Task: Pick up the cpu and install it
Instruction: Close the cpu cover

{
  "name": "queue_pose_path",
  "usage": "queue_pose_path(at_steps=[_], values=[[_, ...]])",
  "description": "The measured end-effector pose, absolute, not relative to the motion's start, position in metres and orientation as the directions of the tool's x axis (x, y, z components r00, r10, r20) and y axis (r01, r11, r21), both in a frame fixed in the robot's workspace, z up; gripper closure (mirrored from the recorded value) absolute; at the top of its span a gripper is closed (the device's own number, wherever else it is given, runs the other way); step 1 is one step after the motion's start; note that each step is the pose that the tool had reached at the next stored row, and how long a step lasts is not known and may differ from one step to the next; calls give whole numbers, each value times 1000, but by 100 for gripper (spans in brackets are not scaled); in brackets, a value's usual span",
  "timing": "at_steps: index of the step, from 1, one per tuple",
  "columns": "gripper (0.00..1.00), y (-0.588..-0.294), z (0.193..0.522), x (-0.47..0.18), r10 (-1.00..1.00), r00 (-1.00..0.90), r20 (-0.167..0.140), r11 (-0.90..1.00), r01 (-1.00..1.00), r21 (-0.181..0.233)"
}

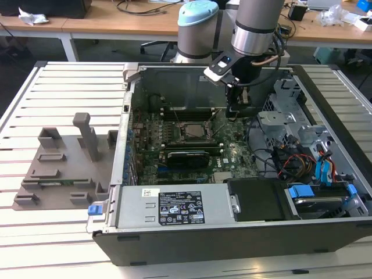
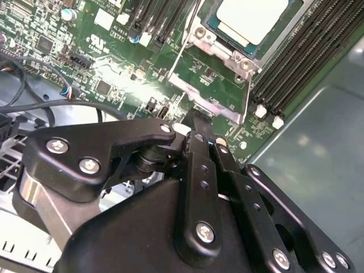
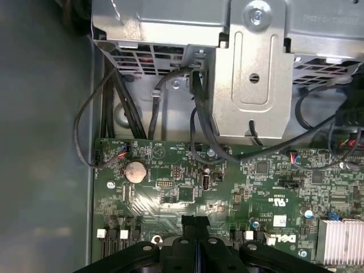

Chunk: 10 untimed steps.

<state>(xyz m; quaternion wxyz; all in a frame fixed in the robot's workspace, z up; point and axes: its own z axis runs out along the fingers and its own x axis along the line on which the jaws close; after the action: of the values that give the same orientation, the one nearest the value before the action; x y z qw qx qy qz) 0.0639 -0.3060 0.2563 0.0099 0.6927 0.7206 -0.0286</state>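
The fingers (image 2: 200, 165) closed together, near the seated cpu (image 2: 250, 18)

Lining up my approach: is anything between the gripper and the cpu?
The socket's raised metal levers stand in the way. In the second wrist view the cpu lies with its top uncovered inside the socket frame. The shut gripper sits just off that frame's corner, with the frame's own edge and the raised levers between them.

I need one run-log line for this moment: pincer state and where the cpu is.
pincer: shut, nothing held | cpu: lying in socket frame | pincer tip: beside socket frame, off the cpu
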Motion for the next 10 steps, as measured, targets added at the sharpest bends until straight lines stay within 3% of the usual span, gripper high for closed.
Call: queue_pose_path(at_steps=[10], values=[[89,-306,256,52,998,-40,-53,39,999,-27]])
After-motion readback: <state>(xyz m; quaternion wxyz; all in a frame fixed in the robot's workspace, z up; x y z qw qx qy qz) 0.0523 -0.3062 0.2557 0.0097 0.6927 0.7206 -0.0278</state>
